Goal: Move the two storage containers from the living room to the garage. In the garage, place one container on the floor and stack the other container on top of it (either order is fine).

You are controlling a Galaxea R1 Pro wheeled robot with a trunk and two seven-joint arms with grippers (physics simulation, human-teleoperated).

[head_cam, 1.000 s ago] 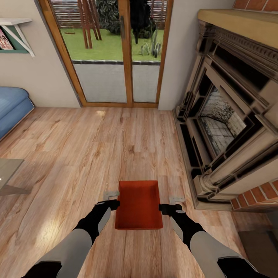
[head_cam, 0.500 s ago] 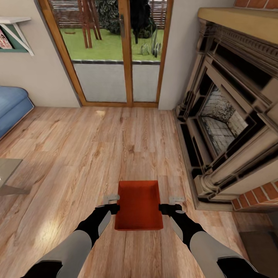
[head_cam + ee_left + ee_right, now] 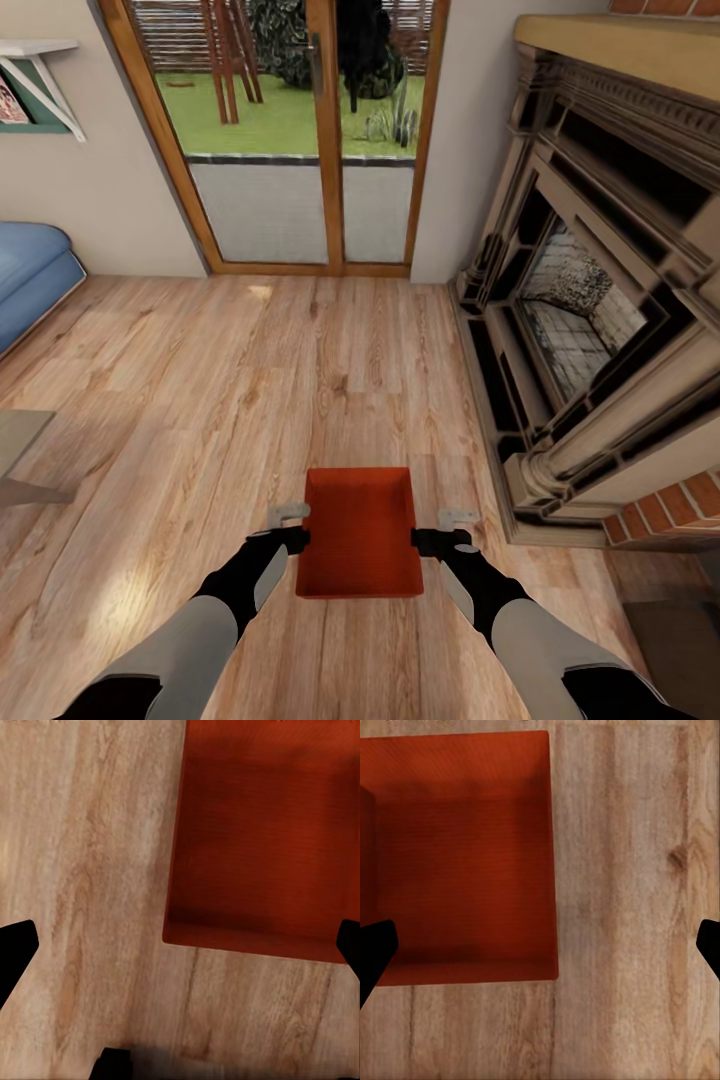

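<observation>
Head view. One storage container (image 3: 358, 533), orange-red, open-topped, nothing visible inside, sits between the two arms above the wood-plank floor (image 3: 250, 400) of the living room; whether it rests on the boards or is lifted off them cannot be told. The left gripper (image 3: 287, 517) is just beside the container's left wall, the right gripper (image 3: 458, 519) just beside its right wall, a little apart from it. Each gripper shows black fingers spread open, nothing between them; contact with the bin walls cannot be confirmed. Taking the container as landmark: glass doors (image 3: 310, 140) with a wood frame stand well beyond its far end, lawn and plants behind the panes. The stone fireplace (image 3: 590, 300) runs along its right side, near, with brick (image 3: 665, 510) at the foot. A blue sofa (image 3: 30, 275) lies well off to its left and further away. A wall shelf (image 3: 40, 80) hangs above the sofa. A grey slab corner (image 3: 20, 440), perhaps a table, sits left of the container at the picture's edge.

Left wrist view. Container (image 3: 270, 840) seen from above, one corner and two walls showing, floor planks (image 3: 82, 870) beside it. Dark fingertips (image 3: 13, 949) at both picture edges, widely apart, holding nothing.

Right wrist view. Container (image 3: 457, 855) again from above, corner showing, planks (image 3: 630, 907) alongside. Dark fingertips (image 3: 373, 952) at both edges, set wide, one overlapping the bin's outline, nothing gripped.
</observation>
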